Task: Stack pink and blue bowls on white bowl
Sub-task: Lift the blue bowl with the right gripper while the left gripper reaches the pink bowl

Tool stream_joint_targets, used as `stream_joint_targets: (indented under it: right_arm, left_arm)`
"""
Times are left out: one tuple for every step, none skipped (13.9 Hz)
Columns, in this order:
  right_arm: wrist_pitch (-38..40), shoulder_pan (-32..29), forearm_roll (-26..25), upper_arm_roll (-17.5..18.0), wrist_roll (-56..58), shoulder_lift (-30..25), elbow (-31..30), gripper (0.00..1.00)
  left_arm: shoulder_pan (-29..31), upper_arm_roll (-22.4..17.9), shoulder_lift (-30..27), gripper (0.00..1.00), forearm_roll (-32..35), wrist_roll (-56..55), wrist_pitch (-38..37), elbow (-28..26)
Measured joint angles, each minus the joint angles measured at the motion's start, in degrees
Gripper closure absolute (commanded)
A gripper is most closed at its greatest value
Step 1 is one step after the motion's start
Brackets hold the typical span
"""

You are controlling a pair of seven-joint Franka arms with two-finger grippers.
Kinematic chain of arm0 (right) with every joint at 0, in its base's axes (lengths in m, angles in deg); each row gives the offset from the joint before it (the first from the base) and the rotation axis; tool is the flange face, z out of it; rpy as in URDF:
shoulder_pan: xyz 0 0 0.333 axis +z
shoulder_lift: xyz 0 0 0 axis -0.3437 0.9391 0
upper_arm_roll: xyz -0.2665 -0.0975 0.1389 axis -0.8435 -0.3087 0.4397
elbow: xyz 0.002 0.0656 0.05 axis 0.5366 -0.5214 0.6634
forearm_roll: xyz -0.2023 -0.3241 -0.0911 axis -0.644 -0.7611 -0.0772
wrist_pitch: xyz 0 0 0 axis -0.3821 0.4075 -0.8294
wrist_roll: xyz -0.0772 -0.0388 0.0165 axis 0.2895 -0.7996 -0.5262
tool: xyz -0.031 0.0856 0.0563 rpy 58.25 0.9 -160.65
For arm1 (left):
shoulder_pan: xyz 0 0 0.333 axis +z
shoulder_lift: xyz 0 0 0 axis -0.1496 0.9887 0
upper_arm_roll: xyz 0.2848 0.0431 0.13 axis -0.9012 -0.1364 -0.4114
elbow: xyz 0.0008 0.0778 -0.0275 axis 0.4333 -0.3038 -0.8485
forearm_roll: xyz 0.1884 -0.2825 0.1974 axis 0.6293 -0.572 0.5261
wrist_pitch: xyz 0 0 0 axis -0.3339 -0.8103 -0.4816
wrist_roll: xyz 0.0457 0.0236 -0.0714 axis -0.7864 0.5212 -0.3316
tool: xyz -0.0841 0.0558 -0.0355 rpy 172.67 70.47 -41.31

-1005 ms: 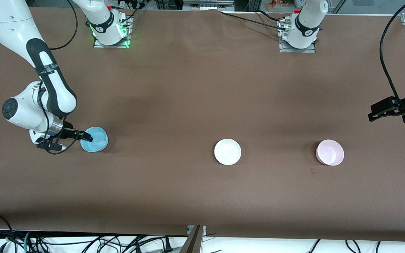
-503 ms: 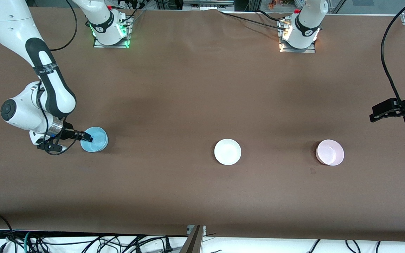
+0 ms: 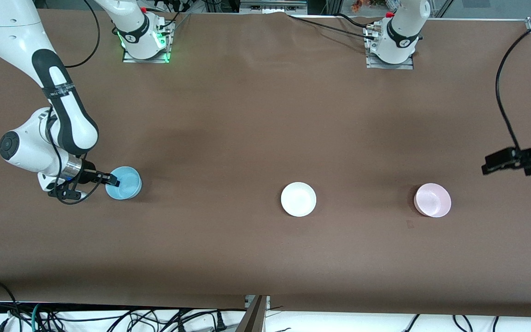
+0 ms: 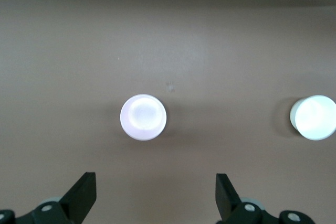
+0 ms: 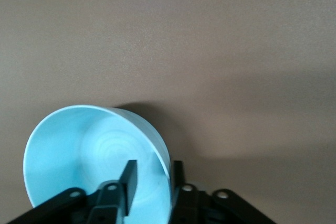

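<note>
I see my right arm bent low, its tool (image 3: 109, 180) closing on the blue bowl's (image 3: 125, 182) rim at the right arm's end of the counter (image 3: 247, 138), one finger inside, one outside. My left tool (image 4: 155, 195) hangs released over the counter near the pink bowl (image 3: 432, 199); its arm is cut off. The white bowl (image 3: 298, 198) sits between the others.

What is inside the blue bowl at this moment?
Only one finger of the right gripper is inside the blue bowl; the other is outside its wall. The bottom under that finger is covered.
</note>
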Motion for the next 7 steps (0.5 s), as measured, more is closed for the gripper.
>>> stream_joint_targets:
  right_arm:
    - [0.1,0.0,0.0,0.0,0.04,0.0,0.0,1.0]
    - [0.4,-0.01,0.0,0.0,0.08,0.0,0.01,1.0]
    - [0.81,-0.02,0.02,-0.01,0.12,0.0,0.05,1.0]
    - [1.09,-0.02,0.02,-0.01,0.17,-0.01,0.14,1.0]
    - [1.34,-0.02,0.02,-0.01,0.25,0.0,0.2,1.0]
    - [1.49,-0.02,0.02,-0.01,0.36,0.0,0.24,1.0]
    - [1.78,-0.02,0.02,-0.01,0.48,0.0,0.35,1.0]
  left_arm:
    - [0.27,-0.15,2.01,0.0,0.01,0.0,2.31,-0.12]
    - [0.67,-0.22,3.96,0.0,0.04,0.0,4.64,-0.32]
    - [1.29,-0.26,5.93,0.0,0.04,0.1,7.16,-0.72]
    - [2.03,-0.4,7.77,0.0,0.05,0.15,9.82,-1.3]
    - [2.74,-0.88,9.36,0.0,0.05,0.16,12.81,-2.18]
    - [3.41,-1.66,10.77,0.0,0.05,0.25,16.33,-3.5]
    - [3.96,-2.7,12.04,0.0,0.06,0.36,19.74,-4.99]
